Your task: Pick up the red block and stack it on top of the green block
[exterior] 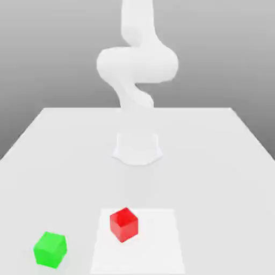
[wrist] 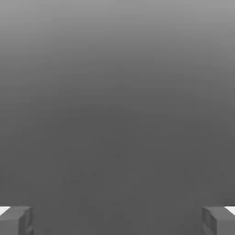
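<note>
The small matte red cube [exterior: 124, 224] sits on the white table [exterior: 225, 161], turned corner-forward, no long axis. The small matte green cube [exterior: 50, 249] rests apart, toward the exterior view's left. The gripper [wrist: 117, 220] has its grey fingers [wrist: 16, 219] spread wide, holding nothing; only their tips show.

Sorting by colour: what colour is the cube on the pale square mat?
Bright red matte cube, clearest in the exterior view.

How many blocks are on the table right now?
2. The red block sits on the lighter square patch near the table's front edge; the green block rests apart from it, toward the exterior view's left. The hand view shows neither block.
</note>
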Action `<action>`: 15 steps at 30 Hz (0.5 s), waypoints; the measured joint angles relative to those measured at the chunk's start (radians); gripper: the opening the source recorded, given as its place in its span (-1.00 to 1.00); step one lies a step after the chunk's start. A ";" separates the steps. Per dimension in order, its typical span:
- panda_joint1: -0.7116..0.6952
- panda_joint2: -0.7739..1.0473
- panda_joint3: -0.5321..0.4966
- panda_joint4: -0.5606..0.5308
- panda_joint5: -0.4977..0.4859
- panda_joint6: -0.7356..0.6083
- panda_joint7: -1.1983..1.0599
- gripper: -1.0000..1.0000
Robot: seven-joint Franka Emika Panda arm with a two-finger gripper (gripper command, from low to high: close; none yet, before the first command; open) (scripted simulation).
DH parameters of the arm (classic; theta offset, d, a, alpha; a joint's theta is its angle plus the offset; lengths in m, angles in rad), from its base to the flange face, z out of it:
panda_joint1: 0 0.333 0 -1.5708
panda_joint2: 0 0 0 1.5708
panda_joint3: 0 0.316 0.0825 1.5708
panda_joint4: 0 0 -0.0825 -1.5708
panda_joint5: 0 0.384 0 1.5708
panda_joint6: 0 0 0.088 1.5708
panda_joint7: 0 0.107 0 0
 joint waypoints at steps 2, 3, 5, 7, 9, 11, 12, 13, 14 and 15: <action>-0.041 0.080 0.033 -0.045 -0.012 0.047 0.089 0.00; -0.062 0.119 0.051 -0.067 -0.015 0.069 0.131 0.00; -0.094 0.196 0.075 -0.110 -0.029 0.113 0.218 0.00; -0.128 0.272 0.099 -0.152 -0.040 0.157 0.303 0.00; -0.160 0.347 0.120 -0.194 -0.048 0.201 0.383 0.00; -0.184 0.420 0.134 -0.236 -0.057 0.244 0.464 0.00; -0.195 0.457 0.139 -0.257 -0.060 0.265 0.503 0.00; -0.203 0.493 0.143 -0.278 -0.062 0.286 0.542 0.00; -0.211 0.530 0.145 -0.298 -0.062 0.308 0.579 0.00; -0.216 0.565 0.146 -0.319 -0.059 0.329 0.614 0.00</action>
